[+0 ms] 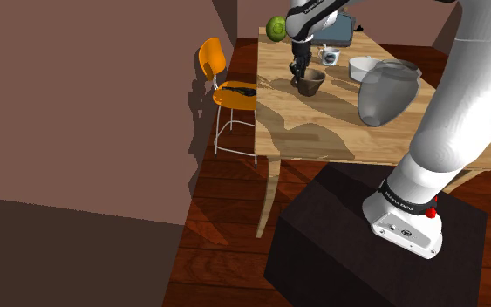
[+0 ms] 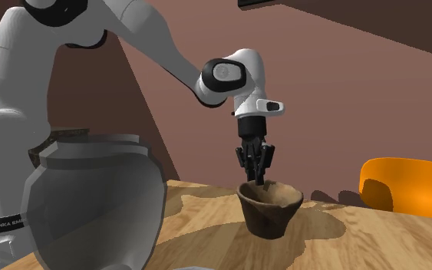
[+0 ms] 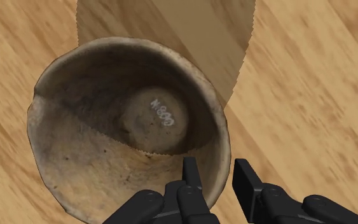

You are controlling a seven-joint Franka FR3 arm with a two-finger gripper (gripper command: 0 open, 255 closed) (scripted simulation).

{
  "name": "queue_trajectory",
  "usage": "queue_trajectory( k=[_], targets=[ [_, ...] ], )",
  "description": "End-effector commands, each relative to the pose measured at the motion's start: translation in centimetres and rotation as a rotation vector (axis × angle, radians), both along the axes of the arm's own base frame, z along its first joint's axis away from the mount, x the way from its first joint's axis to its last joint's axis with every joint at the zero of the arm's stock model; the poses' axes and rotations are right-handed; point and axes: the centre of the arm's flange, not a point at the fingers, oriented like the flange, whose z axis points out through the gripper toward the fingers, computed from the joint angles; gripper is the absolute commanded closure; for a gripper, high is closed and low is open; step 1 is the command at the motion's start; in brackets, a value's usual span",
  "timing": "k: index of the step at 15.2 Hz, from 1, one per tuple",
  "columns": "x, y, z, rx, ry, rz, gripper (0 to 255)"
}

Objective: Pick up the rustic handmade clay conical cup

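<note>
The clay conical cup point(image 3: 107, 121) is brown and rough, with a pale inside and a round bottom. It stands upright on the wooden table point(image 1: 322, 122). It is also visible in the shoulder view point(image 1: 310, 81) and the second exterior view point(image 2: 270, 207). My black gripper point(image 3: 217, 170) points straight down over one side of the cup's rim, with one finger inside and the other outside. The fingers are still apart and do not yet grip the cup's wall between them. The gripper point(image 2: 258, 181) reaches just into the cup's mouth, and it can be seen above the cup point(image 1: 298, 77).
A big grey jug point(image 1: 386, 92) stands on the table near the stand. A white bowl point(image 1: 362, 67), a small mug point(image 1: 329, 57) and a green round thing point(image 1: 276, 28) lie farther back. An orange chair point(image 1: 221, 78) stands beside the table's edge.
</note>
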Motion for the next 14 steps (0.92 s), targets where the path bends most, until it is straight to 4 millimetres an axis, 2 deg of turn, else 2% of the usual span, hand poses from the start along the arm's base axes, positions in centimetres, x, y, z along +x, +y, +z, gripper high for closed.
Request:
queue_trajectory(
  k=[1,12,14],
  targets=[
    [-0.1,0.0,1.0,0.0,-0.001,0.0,255],
    [-0.1,0.0,6.8,0.0,-0.001,0.0,255],
    [-0.1,0.0,6.9,0.0,-0.001,0.0,255]
  ],
)
